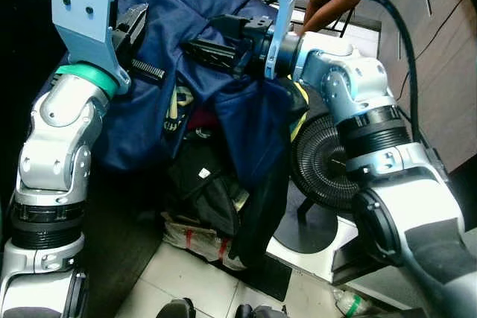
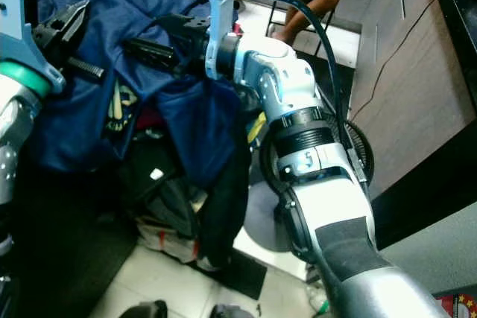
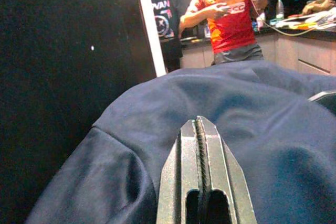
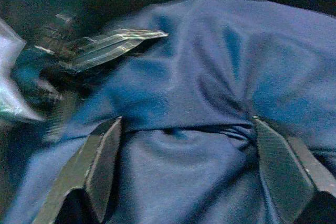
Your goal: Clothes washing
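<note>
Tiled floor below: your right gripper [image 1: 195, 48] gapes astride the navy garment [image 1: 223, 20], left gripper [image 1: 133, 26] pinched empty alongside; expect slippage unless clamped.

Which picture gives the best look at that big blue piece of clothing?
The left eye view: the blue garment hangs draped over a dark pile, both tools against it. The right eye view matches. Wrist views show close-up blue cloth.

Below me the floor [image 1: 186, 277] is pale tile. On it sits a heap of dark clothes [image 1: 205, 184] — black pieces with a striped white bundle [image 1: 190, 240] at the bottom edge. Just beside the heap, on my right, a black fan [image 1: 324, 161] stands on its round base — also on the tile.
</note>
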Motion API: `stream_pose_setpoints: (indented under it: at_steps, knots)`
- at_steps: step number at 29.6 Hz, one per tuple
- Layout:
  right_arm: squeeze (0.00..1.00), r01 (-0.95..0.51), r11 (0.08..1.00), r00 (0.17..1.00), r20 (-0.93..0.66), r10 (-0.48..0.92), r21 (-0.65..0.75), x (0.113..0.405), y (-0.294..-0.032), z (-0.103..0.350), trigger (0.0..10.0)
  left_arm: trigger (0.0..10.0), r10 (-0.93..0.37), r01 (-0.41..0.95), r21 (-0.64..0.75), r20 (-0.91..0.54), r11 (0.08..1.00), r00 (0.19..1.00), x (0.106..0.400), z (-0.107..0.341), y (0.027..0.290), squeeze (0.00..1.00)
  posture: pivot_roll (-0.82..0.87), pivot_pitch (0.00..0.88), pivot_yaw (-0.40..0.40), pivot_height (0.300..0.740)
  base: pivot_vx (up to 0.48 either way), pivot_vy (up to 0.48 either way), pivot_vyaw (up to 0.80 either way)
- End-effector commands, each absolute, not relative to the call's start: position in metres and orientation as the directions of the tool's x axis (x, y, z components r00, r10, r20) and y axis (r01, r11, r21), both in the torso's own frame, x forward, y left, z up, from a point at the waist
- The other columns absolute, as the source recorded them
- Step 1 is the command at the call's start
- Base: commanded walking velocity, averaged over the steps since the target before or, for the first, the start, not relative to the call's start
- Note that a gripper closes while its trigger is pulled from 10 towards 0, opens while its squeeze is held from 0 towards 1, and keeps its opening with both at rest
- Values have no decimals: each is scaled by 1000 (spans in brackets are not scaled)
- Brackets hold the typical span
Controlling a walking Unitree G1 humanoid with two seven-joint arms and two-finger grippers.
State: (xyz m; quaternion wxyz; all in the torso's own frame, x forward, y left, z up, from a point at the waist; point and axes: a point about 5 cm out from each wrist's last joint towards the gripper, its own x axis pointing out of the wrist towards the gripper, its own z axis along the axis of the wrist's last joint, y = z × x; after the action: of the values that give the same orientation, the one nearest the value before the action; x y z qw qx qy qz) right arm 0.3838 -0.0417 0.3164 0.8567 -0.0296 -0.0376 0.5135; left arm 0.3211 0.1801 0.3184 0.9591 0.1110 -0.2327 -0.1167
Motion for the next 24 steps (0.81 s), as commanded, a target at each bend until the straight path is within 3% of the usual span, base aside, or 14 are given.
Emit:
stream_pose_setpoints:
  at_steps: [1, 5, 6, 7, 8, 9, 10, 11, 19, 24]
  knots:
    - [0, -826, 563, 563, -105, 820, -36, 394, -48, 279, 10000, 10000, -271, 164, 278, 408, 946, 872, 319, 315, 181, 0, 124, 41, -38, 740, 0, 0, 0]
    - [0, -777, 629, 623, -144, 769, -5, 399, -56, 264, 10000, 10000, -272, 165, 279, 407, 946, 872, 320, 315, 180, 0, 124, 46, -32, 740, 0, 0, 0]
    - [0, -726, 687, 680, -137, 720, 8, 403, -62, 260, 6471, 10000, -272, 165, 278, 406, 946, 873, 320, 315, 180, 0, 124, 46, -32, 740, 0, 0, 0]
    - [0, -703, 711, 705, -123, 698, 10, 405, -64, 260, 4196, 10000, -271, 165, 277, 405, 947, 873, 320, 315, 180, 0, 124, 46, -32, 740, 0, 0, 0]
    - [0, -703, 711, 705, -123, 698, 10, 405, -64, 260, 4196, 10000, -271, 165, 277, 405, 947, 873, 320, 315, 180, 0, 124, 46, -32, 740, 0, 0, 0]
    - [0, -680, 732, 728, -92, 680, 33, 406, -66, 263, 3020, 10000, -270, 165, 276, 404, 947, 874, 320, 314, 180, 0, 123, 49, -29, 740, 0, 0, 0]
    - [0, -680, 732, 728, -92, 680, 33, 406, -66, 263, 3020, 10000, -270, 165, 276, 404, 947, 874, 320, 314, 180, 0, 123, 49, -29, 740, 0, 0, 0]
    - [0, -659, 749, 749, -29, 662, 62, 408, -68, 270, 0, 10000, -270, 165, 276, 402, 947, 875, 320, 314, 180, 0, 123, 49, -29, 740, 0, 0, 0]
    - [0, -628, 769, 768, 257, 587, 118, 409, -75, 307, 0, 10000, -269, 165, 275, 400, 947, 876, 320, 315, 181, 0, 130, 51, -18, 740, 0, 0, 0]
    - [0, -617, 778, 760, 344, 551, 116, 407, -79, 319, 0, 10000, -269, 165, 274, 400, 947, 876, 320, 315, 181, 0, 129, 50, -17, 740, 0, 0, 0]
